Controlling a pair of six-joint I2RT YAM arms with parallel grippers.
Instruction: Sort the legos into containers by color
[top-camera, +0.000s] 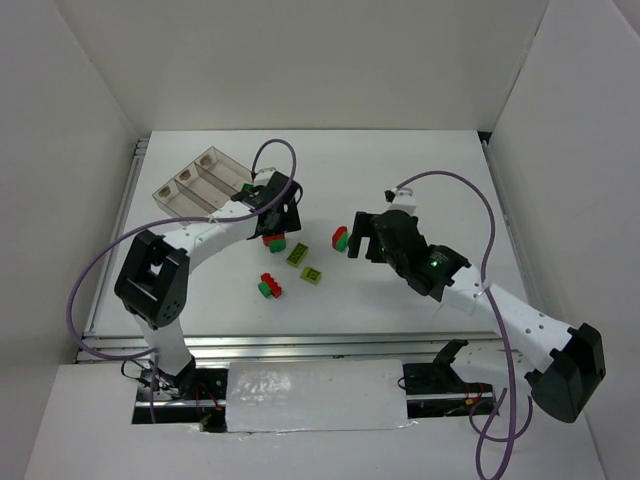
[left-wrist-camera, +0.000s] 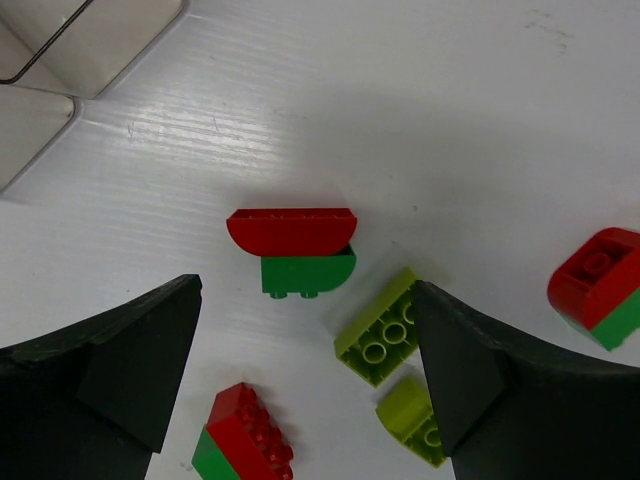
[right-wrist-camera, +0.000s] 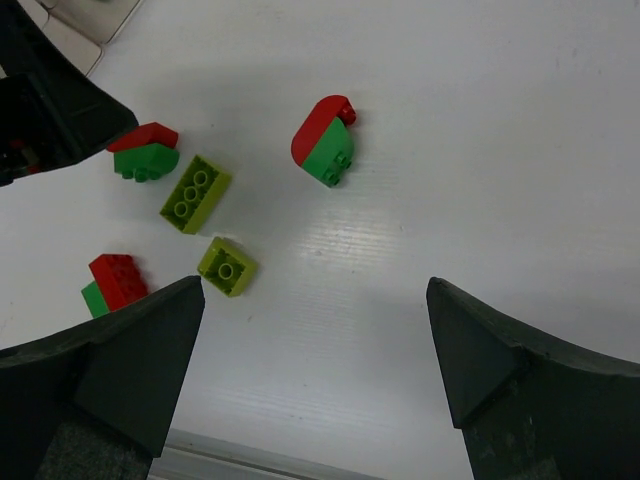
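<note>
Left end effector (left-wrist-camera: 305, 300) spread wide, curved red-on-green lego (left-wrist-camera: 292, 250), studs facing sideways

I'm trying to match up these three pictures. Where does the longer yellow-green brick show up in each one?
Top external: the longer yellow-green brick lies just left of the picture's middle.
Left wrist: lower right of centre.
Right wrist: upper left.
Shared landmark: the smaller yellow-green brick lies close beside it in every view.
</note>
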